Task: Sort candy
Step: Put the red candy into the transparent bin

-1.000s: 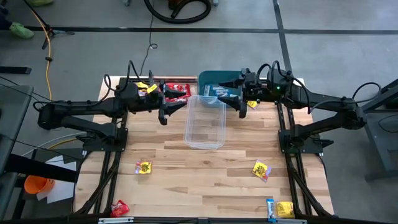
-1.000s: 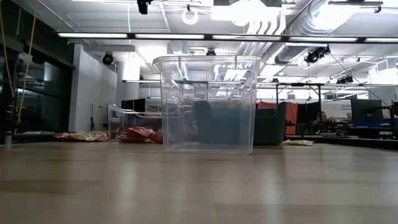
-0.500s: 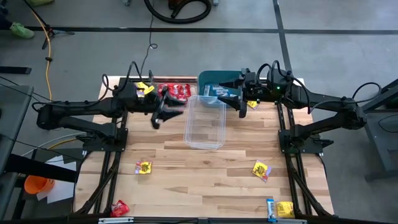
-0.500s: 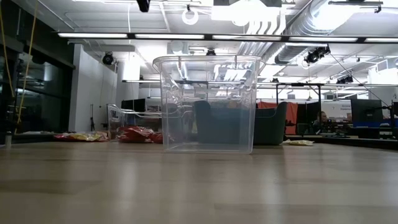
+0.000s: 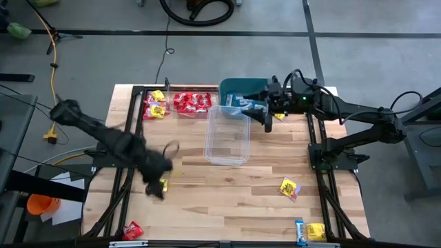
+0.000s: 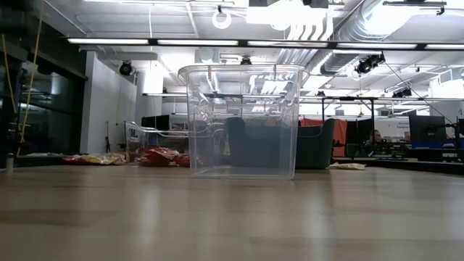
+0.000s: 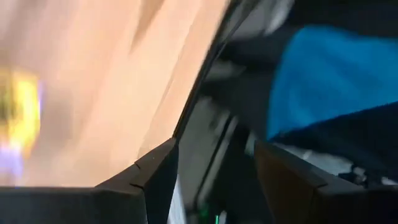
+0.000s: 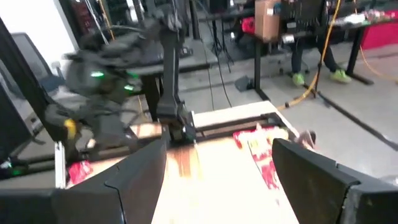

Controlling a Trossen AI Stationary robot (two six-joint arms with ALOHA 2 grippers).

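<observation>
Loose candy lies on the wooden table: a yellow packet (image 5: pixel 163 184) at the near left, a red one (image 5: pixel 132 230), a yellow one (image 5: pixel 289 187), and a yellow (image 5: pixel 315 231) and a blue one (image 5: pixel 299 229) at the near right. Red candy (image 5: pixel 191 102) lies in a clear tub at the far edge, and yellow candy lies loose on the table left of it. My left gripper (image 5: pixel 156 191), blurred, hangs over the near-left yellow packet; its fingers (image 7: pixel 155 180) stand open with nothing between them. My right gripper (image 8: pixel 221 186) is open above the teal bin (image 5: pixel 238 89).
A tall clear tub (image 5: pixel 227 134) stands mid-table, with the teal bin behind it. Dark arm frames run along the table's left (image 5: pixel 117 186) and right (image 5: pixel 324 179) sides. Bare wood lies between them at the near side.
My left arm has swung from the far tub of red candy toward the table's near left, sinking and rolling its wrist, and now hangs over the yellow packet there. Its fingers have stayed open.
</observation>
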